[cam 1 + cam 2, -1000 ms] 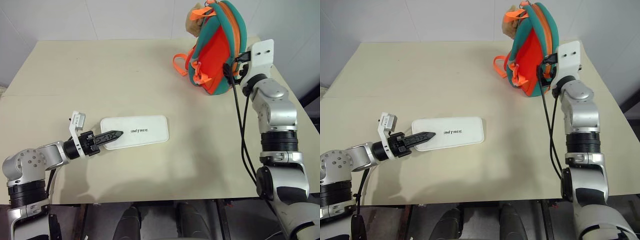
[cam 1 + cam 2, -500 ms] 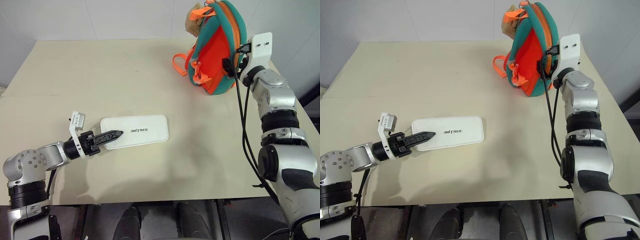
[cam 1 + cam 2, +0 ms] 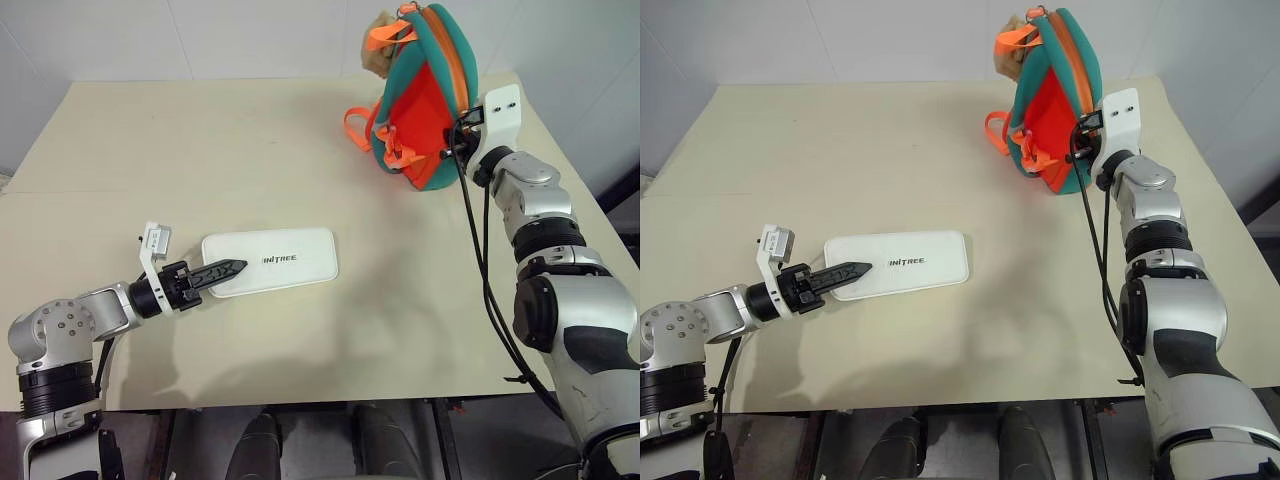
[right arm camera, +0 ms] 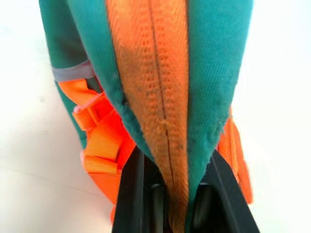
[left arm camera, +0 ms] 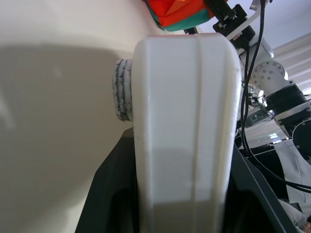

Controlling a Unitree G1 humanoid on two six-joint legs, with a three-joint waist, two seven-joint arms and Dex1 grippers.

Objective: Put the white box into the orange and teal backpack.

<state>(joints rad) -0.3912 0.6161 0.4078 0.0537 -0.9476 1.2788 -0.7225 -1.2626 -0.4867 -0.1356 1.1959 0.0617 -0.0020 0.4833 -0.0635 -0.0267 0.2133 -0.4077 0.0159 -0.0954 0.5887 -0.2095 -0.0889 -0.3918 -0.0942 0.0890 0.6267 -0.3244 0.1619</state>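
Note:
The white box (image 3: 275,261) lies flat on the table's near left part, dark lettering up. My left gripper (image 3: 228,268) is shut on its left end; in the left wrist view the box's edge (image 5: 184,121) stands between the black fingers (image 5: 109,189). The orange and teal backpack (image 3: 420,100) stands upright at the far right, a tan plush bit at its top. My right gripper (image 4: 177,162) is at its right side, its fingers (image 4: 133,194) closed on the orange zipper band and teal edging.
The beige table (image 3: 250,140) runs wide between box and backpack. An orange strap loop (image 3: 356,130) lies on the table left of the backpack. The table's right edge (image 3: 575,170) passes close behind my right arm, and a white wall backs the far edge.
My right gripper has moved in to the backpack's side and closed on its zipper edge; the backpack has shifted slightly left. The left gripper and box have stayed put.

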